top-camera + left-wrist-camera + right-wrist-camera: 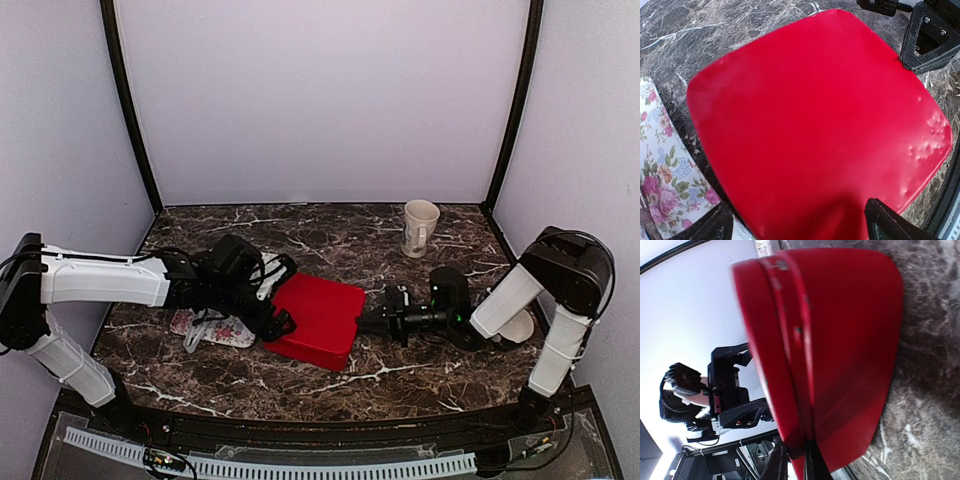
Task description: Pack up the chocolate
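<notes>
Right pincer (366, 322) tight on red box (315, 315)

Glossy red rounded-square box (318, 318): landmark, closed, small dents near one corner.
Dark brown white-veined marble tabletop (330, 235): beneath box.
Cream patterned ceramic mug (419, 228): upright, behind and right of box, well apart.
White floral-print tray (222, 330): just left of box, flat on tabletop.
Pale lilac walls (320, 100): behind box.
</notes>
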Robot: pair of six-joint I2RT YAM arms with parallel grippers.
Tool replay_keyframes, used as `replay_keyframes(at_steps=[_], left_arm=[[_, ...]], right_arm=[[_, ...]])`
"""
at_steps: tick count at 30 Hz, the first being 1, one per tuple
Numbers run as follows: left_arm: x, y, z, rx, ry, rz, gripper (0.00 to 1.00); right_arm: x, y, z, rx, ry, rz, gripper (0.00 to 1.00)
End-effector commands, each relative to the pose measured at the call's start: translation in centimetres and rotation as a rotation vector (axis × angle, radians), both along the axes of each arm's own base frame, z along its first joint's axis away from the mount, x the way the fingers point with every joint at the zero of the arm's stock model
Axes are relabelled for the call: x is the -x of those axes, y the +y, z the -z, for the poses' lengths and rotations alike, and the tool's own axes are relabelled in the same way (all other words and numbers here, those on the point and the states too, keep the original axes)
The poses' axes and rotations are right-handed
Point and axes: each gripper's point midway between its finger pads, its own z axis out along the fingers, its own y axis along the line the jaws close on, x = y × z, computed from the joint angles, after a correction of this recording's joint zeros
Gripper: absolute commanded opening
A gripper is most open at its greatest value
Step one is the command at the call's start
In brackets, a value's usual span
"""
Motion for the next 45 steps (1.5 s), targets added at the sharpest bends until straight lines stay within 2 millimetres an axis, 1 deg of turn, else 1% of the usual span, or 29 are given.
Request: replay_keyframes(at_steps=[1,2,5,7,8,10,12,14,15,16,18,20,21,24,27,29,30,33,35,38,41,44,45], left_arm=[[0.2,-0.4,-3.9,0.168,-0.091,0.017,0.97],[-0.1,0.1,-4.1,0.191,-0.086,-0.004,0.98],[-1.1,1.7,-4.5,0.245,-0.006,-0.087,0.99],[-1.1,2.1,-5.0,0.253,-0.006,-0.083,0.98],[-0.7,1.8,-5.7,0.258,-0.031,-0.044,0.98],[0.6,0.8,-6.8,0.205,-0.161,0.067,0.99],[2.4,-0.6,-7.1,0.119,-0.293,0.193,0.99],[3.8,-1.9,-6.4,0.06,-0.335,0.287,0.95],[4.9,-2.8,-5.8,0.017,-0.351,0.345,0.93],[5.3,-3.4,-5.6,-0.013,-0.383,0.385,0.9],[6.5,-4.7,-4.6,-0.089,-0.438,0.467,0.89],[7.1,-5.8,-3.3,-0.16,-0.487,0.514,0.88],[6.9,-6.3,-3.0,-0.2,-0.532,0.517,0.87],[7.2,-8.2,-2.2,-0.252,-0.617,0.568,0.86],[7.7,-9.6,-0.8,-0.311,-0.665,0.637,0.8],[7.4,-10.2,0.0,-0.358,-0.706,0.645,0.76],[7.1,-10.3,0.0,-0.372,-0.728,0.631,0.74],[5.9,-10.6,-0.5,-0.396,-0.771,0.57,0.62],[5.4,-10.7,-0.7,-0.399,-0.777,0.535,0.55],[5.0,-10.7,-0.9,-0.389,-0.773,0.486,0.47],[5.1,-11.0,-1.7,-0.325,-0.739,0.44,0.41],[5.2,-11.3,-2.4,-0.262,-0.705,0.397,0.31],[5.3,-11.3,-2.3,-0.244,-0.683,0.392,0.28]], right_arm=[[0.2,-0.4,-2.1,-0.022,-0.052,-0.012,0.0],[0.3,-0.5,-1.9,-0.007,-0.053,-0.02,0.0],[0.6,-0.8,-1.3,0.034,-0.065,-0.044,0.0],[0.7,-1.0,-1.0,0.056,-0.062,-0.055,0.0],[0.8,-1.1,-0.8,0.064,-0.06,-0.061,0.0],[0.8,-1.1,-0.9,0.066,-0.07,-0.064,0.0],[0.8,-1.1,-1.0,0.062,-0.071,-0.064,0.0],[0.8,-1.1,-1.1,0.062,-0.068,-0.064,0.0],[0.8,-1.1,-1.0,0.062,-0.066,-0.064,0.0],[0.8,-1.1,-1.0,0.061,-0.066,-0.064,0.0],[0.7,-1.1,-1.0,0.058,-0.065,-0.06,0.0],[0.7,-1.0,-1.2,0.052,-0.068,-0.061,0.0],[0.7,-1.0,-1.3,0.051,-0.069,-0.061,0.0],[0.8,-1.0,-1.3,0.05,-0.07,-0.063,0.0],[0.9,-1.0,-1.3,0.047,-0.071,-0.066,0.0],[0.9,-1.1,-1.2,0.049,-0.066,-0.068,0.0],[0.9,-1.0,-1.2,0.048,-0.066,-0.07,0.0],[1.0,-1.0,-1.2,0.05,-0.062,-0.074,0.0],[1.1,-0.8,-1.0,0.05,-0.062,-0.08,0.0],[1.1,-0.6,-0.7,0.05,-0.056,-0.087,0.0],[1.0,-0.5,-0.4,0.053,-0.054,-0.087,0.0],[1.0,-0.5,0.0,0.06,-0.051,-0.082,0.07],[1.0,-0.6,0.1,0.063,-0.048,-0.08,0.09]])
